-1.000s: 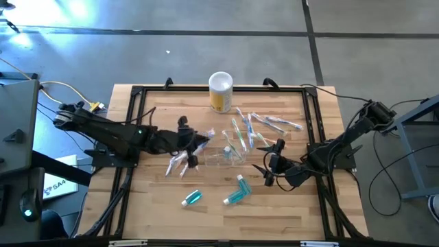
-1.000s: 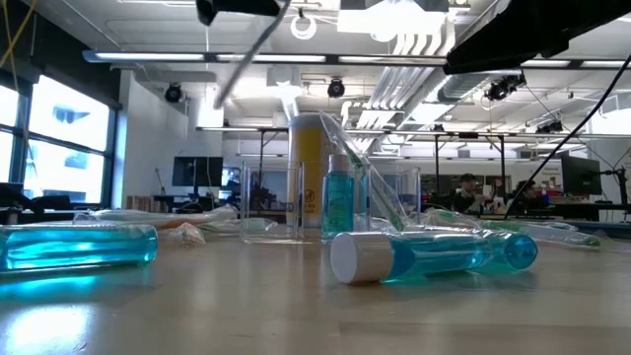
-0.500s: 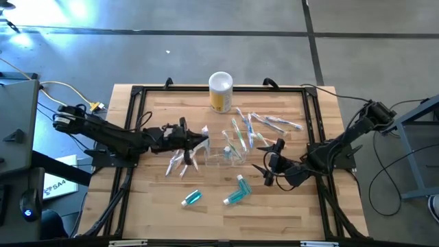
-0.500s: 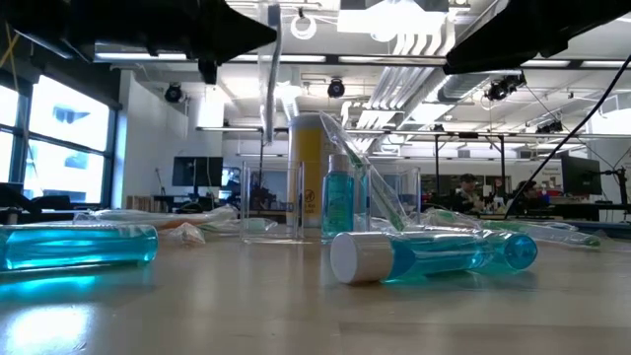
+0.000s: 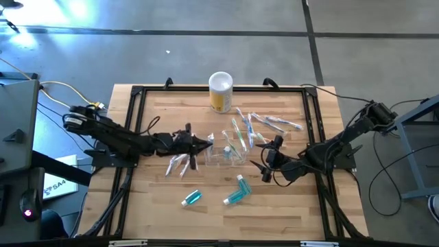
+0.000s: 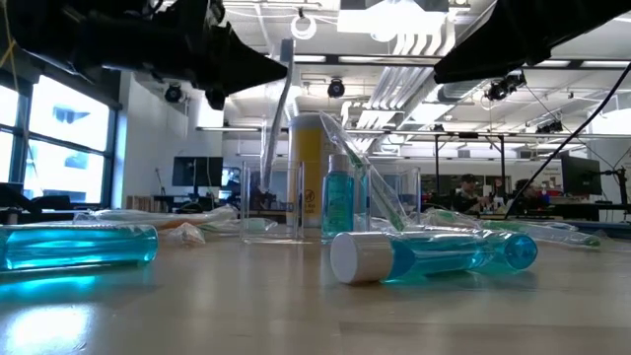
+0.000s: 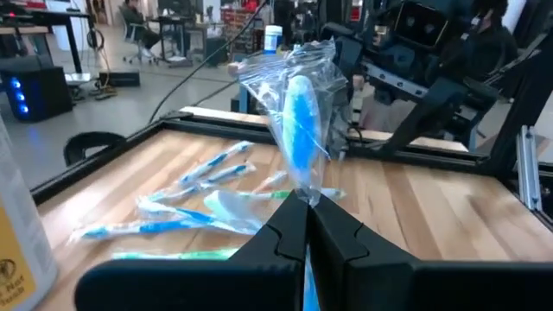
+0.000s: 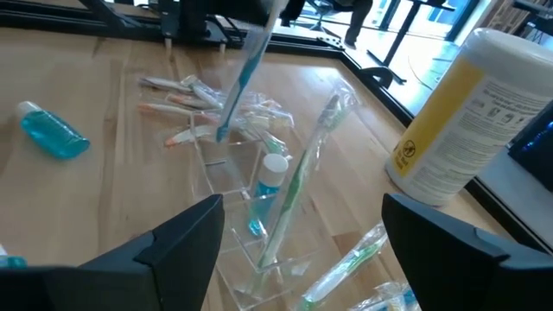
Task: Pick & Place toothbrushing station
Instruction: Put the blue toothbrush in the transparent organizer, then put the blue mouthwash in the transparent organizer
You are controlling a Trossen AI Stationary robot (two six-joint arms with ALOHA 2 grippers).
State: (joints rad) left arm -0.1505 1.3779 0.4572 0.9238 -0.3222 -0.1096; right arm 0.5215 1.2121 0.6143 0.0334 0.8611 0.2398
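The left gripper [image 7: 307, 226] is clamped on a wrapped blue toothbrush [image 7: 298, 138] above the clear holder [image 5: 226, 154] at mid-table, while the right gripper [image 5: 266, 163] waits beside the holder, fingers spread wide and empty, with loose toothbrushes [image 5: 271, 123] and toothpaste tubes [image 5: 236, 195] around.

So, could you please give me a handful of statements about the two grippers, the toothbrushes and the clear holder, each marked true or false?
1. The left gripper is shut on a wrapped blue toothbrush. True.
2. The right gripper holds a toothpaste tube. False: its fingers are open and empty.
3. The clear holder already contains a green toothbrush and a small teal tube. True.
4. The yellow-labelled canister lies on its side. False: it stands upright.
5. Two toothpaste tubes lie on the table near its front edge. True.
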